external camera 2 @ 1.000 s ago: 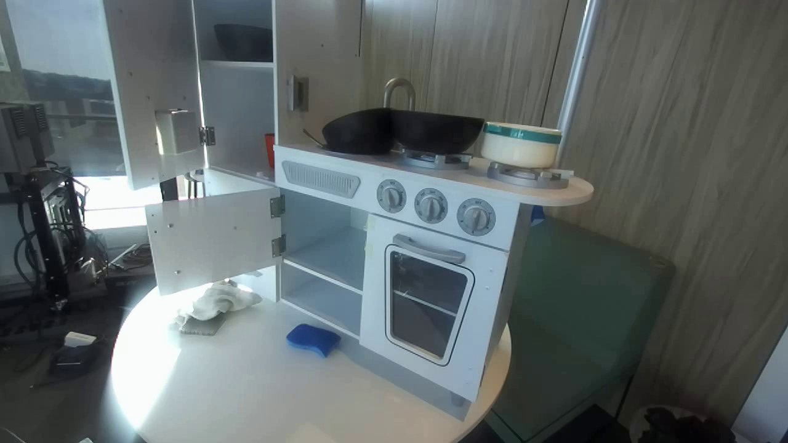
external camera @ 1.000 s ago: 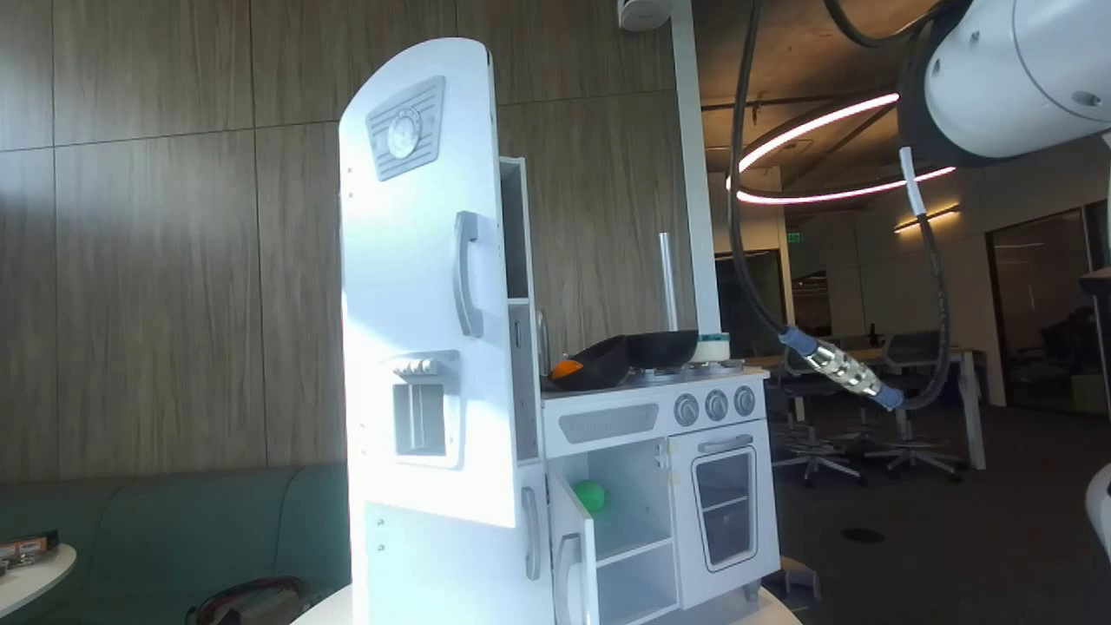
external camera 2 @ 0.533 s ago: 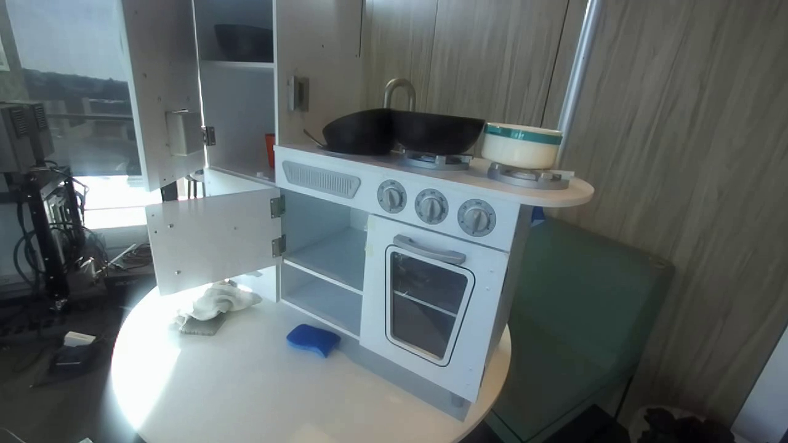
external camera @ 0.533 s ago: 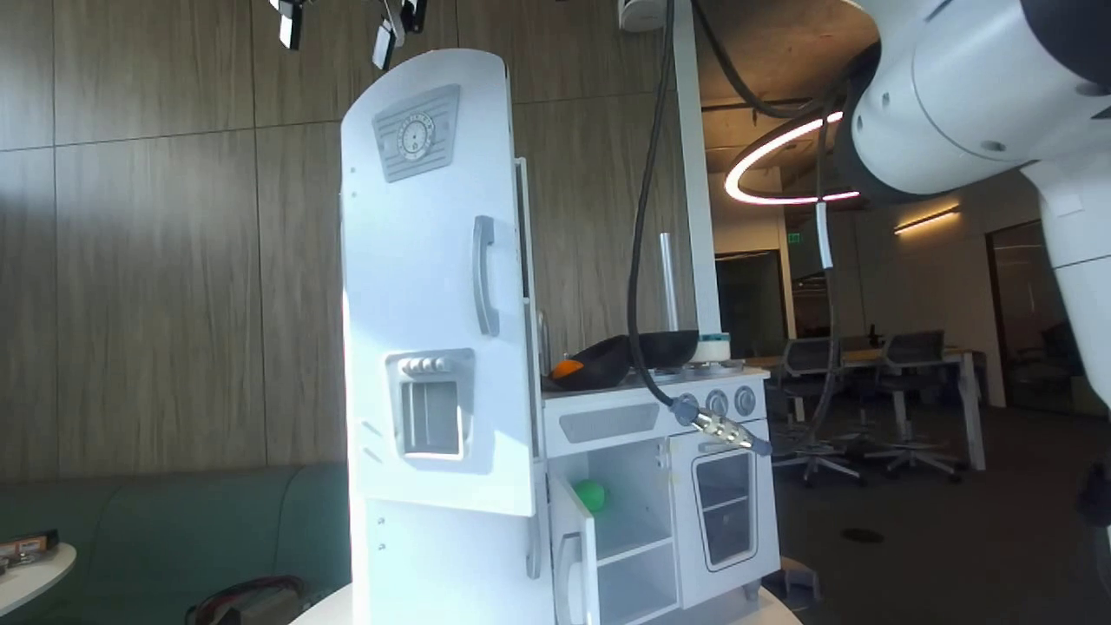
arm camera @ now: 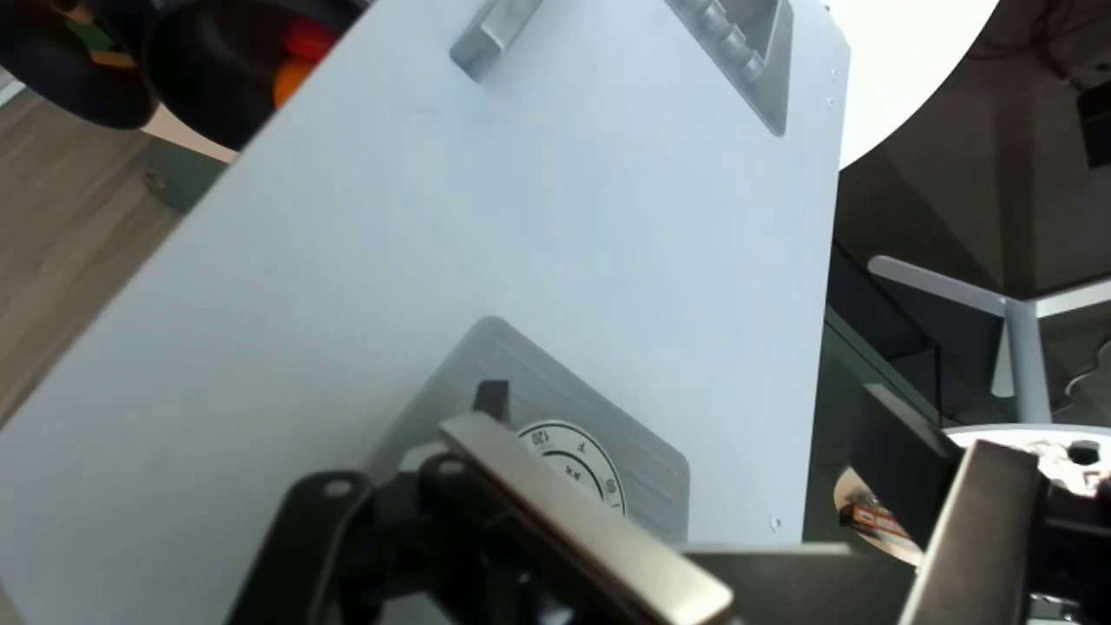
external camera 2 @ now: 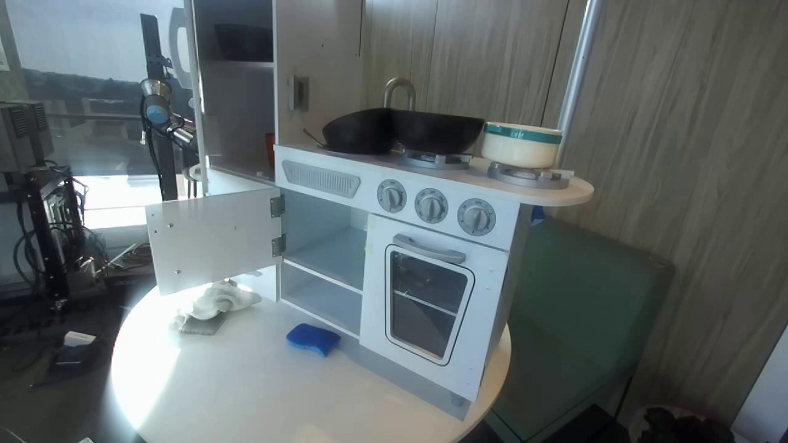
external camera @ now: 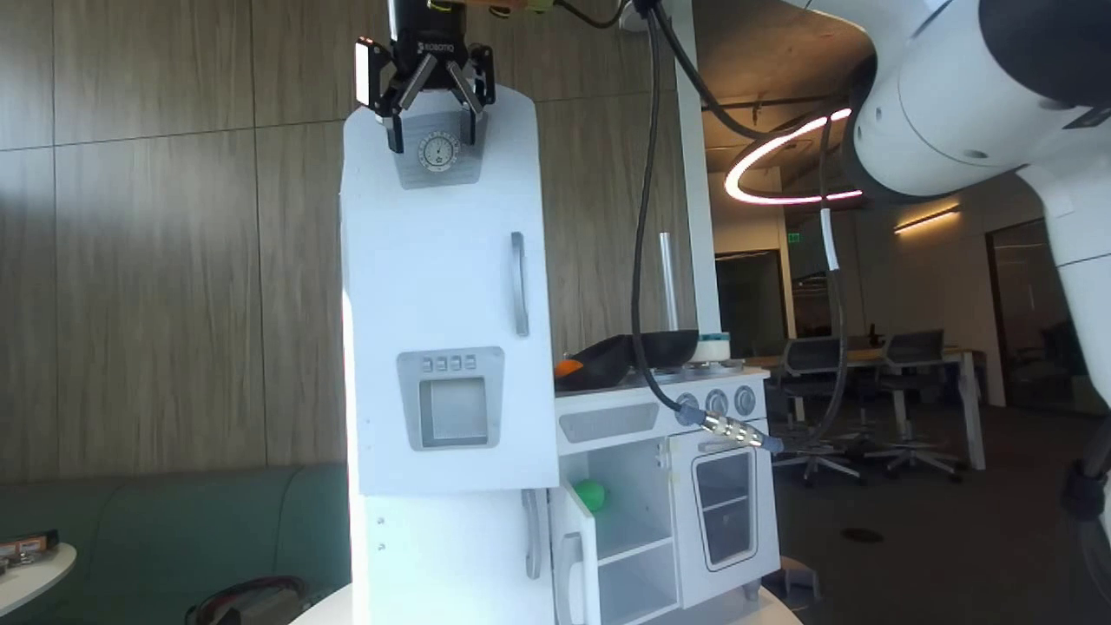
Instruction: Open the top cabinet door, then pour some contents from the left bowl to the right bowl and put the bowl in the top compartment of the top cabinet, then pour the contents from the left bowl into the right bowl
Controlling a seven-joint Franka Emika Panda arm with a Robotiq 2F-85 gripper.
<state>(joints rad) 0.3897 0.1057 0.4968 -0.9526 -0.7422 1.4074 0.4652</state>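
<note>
Wood panelling (external camera: 174,304) lines the wall behind. The pincer (external camera: 432,136), spread wide, hangs before the emblem (external camera: 440,154) of the top cabinet door (external camera: 434,286), which stands open; contact cannot be told. Within the top cabinet (external camera 2: 320,67), a dark bowl (external camera 2: 245,43) sits in the top compartment (external camera 2: 239,12). Farther out, two black bowls (external camera 2: 437,133), one tilted, share the stove unit (external camera 2: 374,295), on the worktop (external camera 2: 246,381).

"ROBOTIQ" in white capitals on black body of tool (external camera: 432,132), exterior view. Wrist view: "120" and "F", both upside down, on round dial (arm camera: 583,460) of grey emblem plate (arm camera: 564,395), top cabinet door (arm camera: 555,200); further figure on ring unclear. Markings on stove knobs (external camera 2: 431,205), print on orange-labelled box (external camera: 29,547), lettering on green sign (external camera: 793,237): too small to read.
</note>
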